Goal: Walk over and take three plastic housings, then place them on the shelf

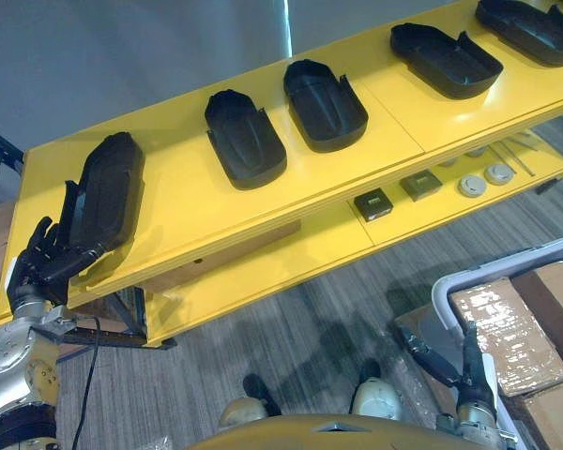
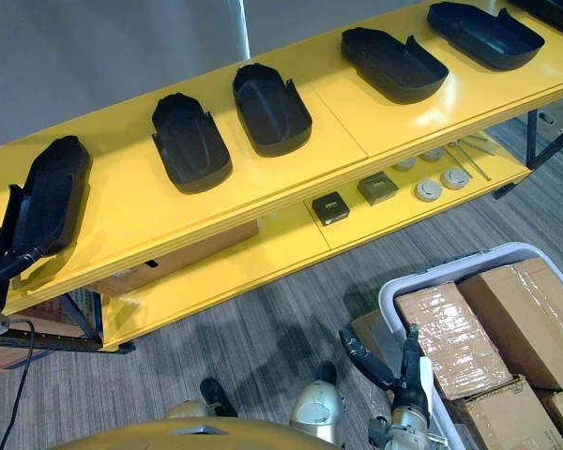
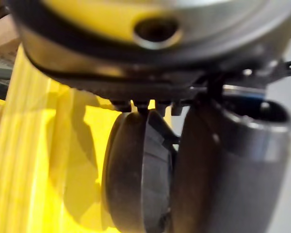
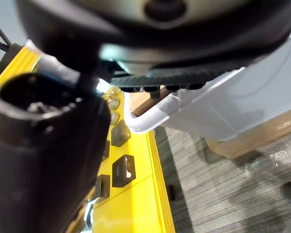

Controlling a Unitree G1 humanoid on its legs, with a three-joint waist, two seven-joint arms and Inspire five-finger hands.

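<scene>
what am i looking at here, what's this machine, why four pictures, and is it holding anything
This is a humanoid robot on two legs, with two arms that end in dark hands. The two wide pictures come from the camera on its head, looking down. The two close-up ones come from cameras on its wrists.

Before it stands a yellow shelf with black plastic housings in a row along the top. The left hand is open at the leftmost housing at the shelf's left end; the left wrist picture shows it between fingers and thumb. The right hand hangs open, holding nothing, beside a white bin of cardboard boxes on the floor. Small parts lie on the lower shelf.
</scene>
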